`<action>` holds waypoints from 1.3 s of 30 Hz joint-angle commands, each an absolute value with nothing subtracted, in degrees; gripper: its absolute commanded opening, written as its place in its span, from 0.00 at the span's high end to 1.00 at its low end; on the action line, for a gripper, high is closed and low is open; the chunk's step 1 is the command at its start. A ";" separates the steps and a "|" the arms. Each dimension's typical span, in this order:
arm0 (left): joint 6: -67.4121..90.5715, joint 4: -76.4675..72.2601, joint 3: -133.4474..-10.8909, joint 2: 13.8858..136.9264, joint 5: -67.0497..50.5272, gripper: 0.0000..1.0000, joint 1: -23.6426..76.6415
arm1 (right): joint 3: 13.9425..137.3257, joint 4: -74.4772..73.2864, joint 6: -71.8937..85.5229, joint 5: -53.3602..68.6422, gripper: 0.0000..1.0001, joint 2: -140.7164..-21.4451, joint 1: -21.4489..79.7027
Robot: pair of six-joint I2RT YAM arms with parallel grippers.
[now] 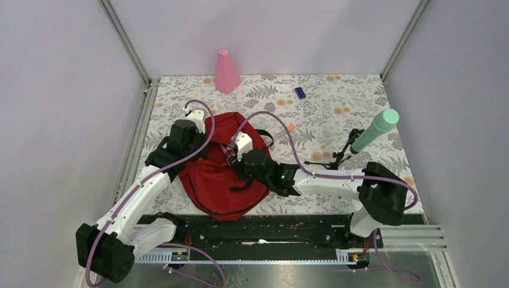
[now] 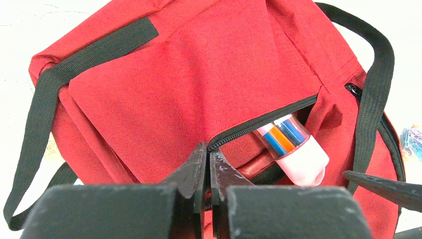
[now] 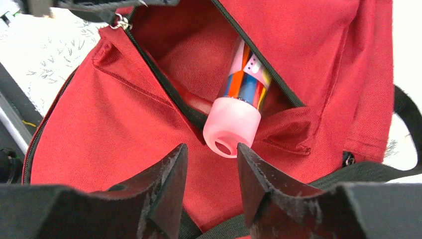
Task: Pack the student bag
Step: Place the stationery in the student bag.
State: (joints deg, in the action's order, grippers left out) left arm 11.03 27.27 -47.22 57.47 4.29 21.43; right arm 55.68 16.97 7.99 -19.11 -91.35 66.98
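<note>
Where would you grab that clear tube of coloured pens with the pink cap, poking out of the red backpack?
By its round pink cap, the end sticking out of the pocket of the dark red fabric backpack. Come at the pocket's mouth, in line with the clear tube of coloured pens, a finger each side of the cap. The open right gripper faces that end.

The far end of a tube (image 3: 240, 99), apparently of pens, is hidden inside the student bag (image 3: 99, 129).

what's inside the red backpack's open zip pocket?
A clear tube of colored pens with a pink cap, cap end poking out of the student bag's zipper opening. The tube's far end and anything deeper are hidden by fabric.
</note>
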 commanded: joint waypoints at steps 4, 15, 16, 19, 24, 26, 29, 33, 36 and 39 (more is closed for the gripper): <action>11.60 22.85 -49.83 56.76 4.26 1.00 21.27 | 59.36 12.92 17.70 -10.77 0.57 -94.29 62.97; 11.46 22.94 -49.84 56.27 4.66 1.00 21.27 | 63.53 13.53 17.88 -12.07 0.62 -100.01 60.85; 11.43 22.94 -49.79 56.30 4.66 1.00 21.27 | 64.66 13.81 17.43 -12.44 0.62 -100.78 60.78; 11.50 22.95 -49.75 56.25 4.61 1.00 21.27 | 66.29 16.36 16.20 -13.89 0.62 -103.35 60.58; 11.51 22.95 -49.75 55.96 4.44 1.00 21.23 | 70.01 20.20 13.66 -16.05 0.62 -108.25 60.08; 11.51 22.94 -49.75 55.98 4.50 1.00 21.25 | 71.51 20.73 12.99 -16.51 0.62 -109.27 59.95; 11.51 22.94 -49.75 55.90 4.65 1.00 21.27 | 71.89 22.41 12.12 -16.53 0.60 -109.34 59.90; 11.42 22.94 -49.74 55.85 4.89 1.00 21.26 | 70.54 22.89 10.76 -14.86 0.59 -107.47 59.88; 11.43 22.94 -49.75 55.93 4.99 1.00 21.27 | 65.34 25.92 9.45 -12.29 0.57 -103.85 59.90; 11.38 22.95 -49.66 55.94 5.09 1.00 21.27 | 61.02 25.85 9.09 -10.64 0.55 -98.71 59.89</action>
State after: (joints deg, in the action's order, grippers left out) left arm 11.00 27.27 -47.22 57.47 4.54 21.43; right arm 65.21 21.74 11.22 -12.62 -107.11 60.47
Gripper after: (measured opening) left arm 0.010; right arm 0.435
